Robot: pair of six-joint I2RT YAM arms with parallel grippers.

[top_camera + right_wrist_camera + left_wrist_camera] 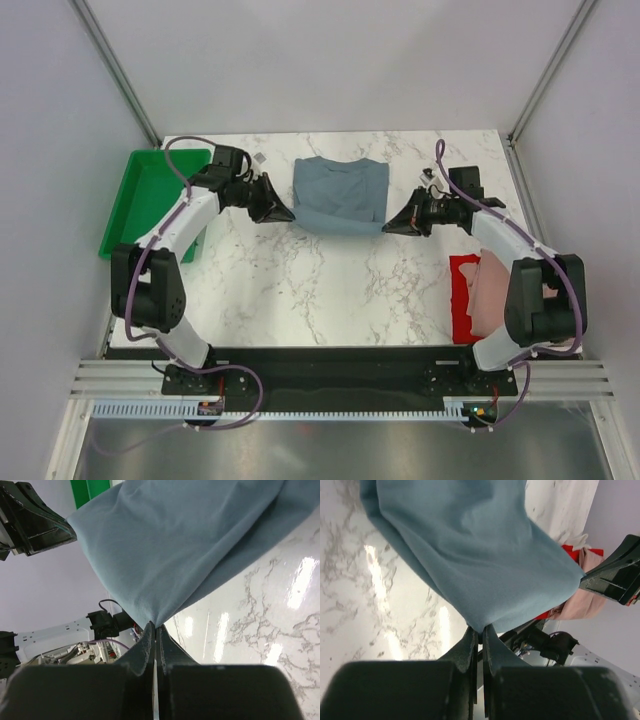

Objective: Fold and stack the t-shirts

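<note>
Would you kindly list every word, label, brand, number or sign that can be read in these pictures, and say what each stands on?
None: no text can be read in any view.
The blue-grey t-shirt, pink t-shirt, red t-shirt and green tray show no print or label.
The coloured specks by the right arm's base are too small to read.

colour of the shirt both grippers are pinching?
Slate blue-grey t-shirt, plain; clearest in the top external view.
</note>
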